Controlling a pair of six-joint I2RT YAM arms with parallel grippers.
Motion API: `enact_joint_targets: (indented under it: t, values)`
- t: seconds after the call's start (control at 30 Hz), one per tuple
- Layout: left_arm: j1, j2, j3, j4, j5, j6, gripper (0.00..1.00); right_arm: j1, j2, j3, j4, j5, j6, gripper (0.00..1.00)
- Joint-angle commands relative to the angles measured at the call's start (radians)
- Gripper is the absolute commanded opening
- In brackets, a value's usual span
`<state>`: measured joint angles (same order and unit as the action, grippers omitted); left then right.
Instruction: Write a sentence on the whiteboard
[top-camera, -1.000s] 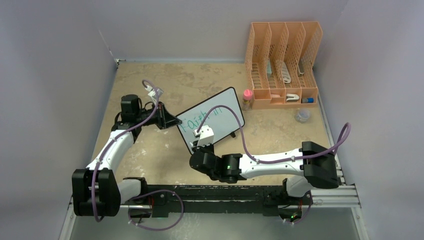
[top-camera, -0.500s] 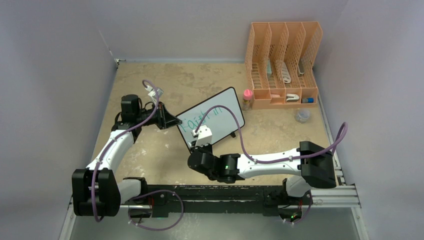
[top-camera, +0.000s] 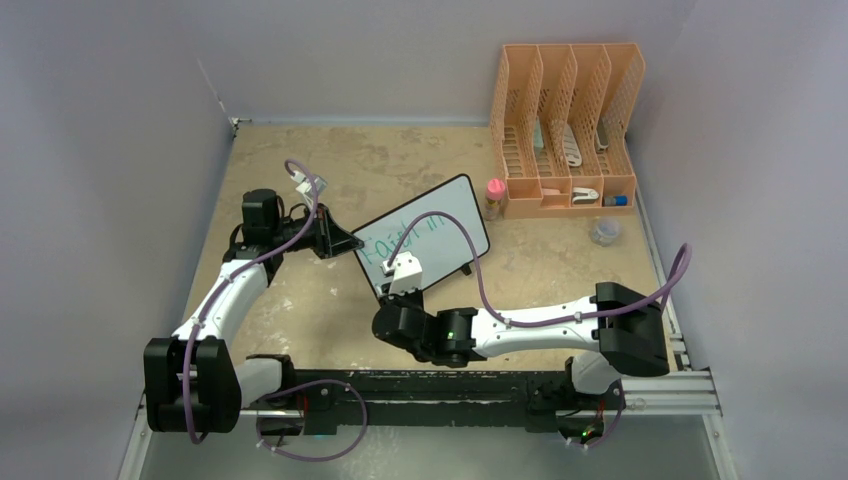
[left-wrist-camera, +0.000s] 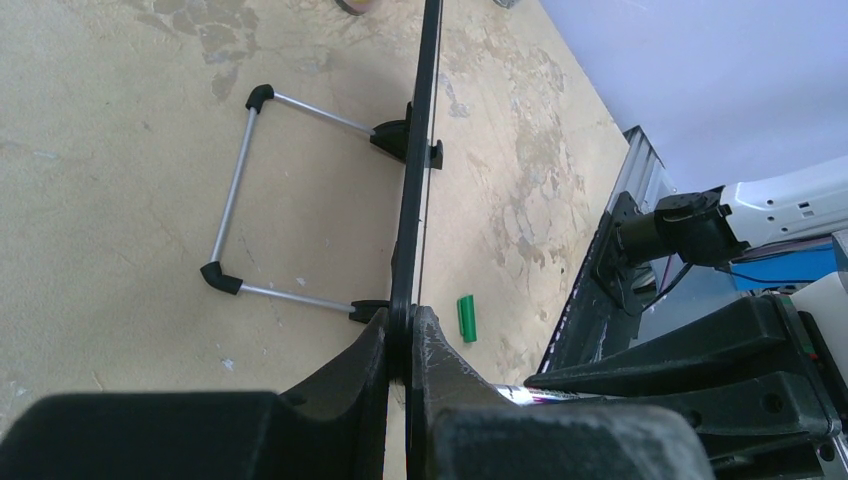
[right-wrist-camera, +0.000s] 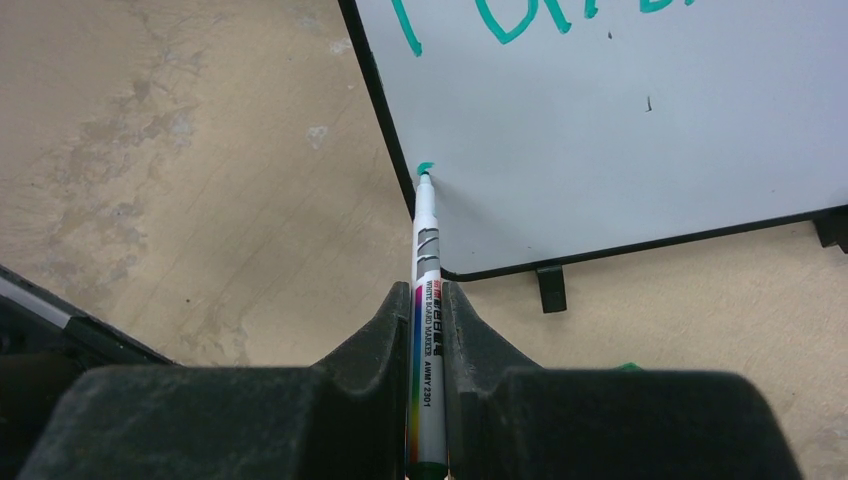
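L jaws were clamped on whiteboard edge; R jaws were closed on marker, tip set by frame. Risk judged: board tipped or stroke skidded if overpressed.

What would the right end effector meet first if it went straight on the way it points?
The whiteboard, most likely: the marker held by the right end effector appears to touch its face near the lower left corner.

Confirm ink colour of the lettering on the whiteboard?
Teal-green lettering on the white whiteboard; clearest in the right wrist view.
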<state>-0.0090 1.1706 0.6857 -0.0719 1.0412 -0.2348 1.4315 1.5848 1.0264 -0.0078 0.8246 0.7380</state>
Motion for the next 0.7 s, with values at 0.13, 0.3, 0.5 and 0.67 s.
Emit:
enact_joint_targets:
  t: [0.13, 0.3, 0.5, 0.67]
  values:
    - [-0.012, 0.009, 0.012, -0.020, -0.024, 0.025, 0.00, 0.000, 0.003, 0.035, -0.047, 0.084, 0.049, 0.00]
    - [-0.013, 0.009, 0.013, -0.020, -0.021, 0.025, 0.00, -0.003, -0.003, 0.032, -0.056, 0.096, 0.064, 0.00]
    - [-0.013, 0.009, 0.012, -0.022, -0.022, 0.025, 0.00, -0.006, -0.009, 0.031, -0.071, 0.106, 0.084, 0.00]
    - [-0.014, 0.005, 0.012, -0.023, -0.025, 0.025, 0.00, -0.007, -0.021, 0.028, -0.073, 0.110, 0.087, 0.00]
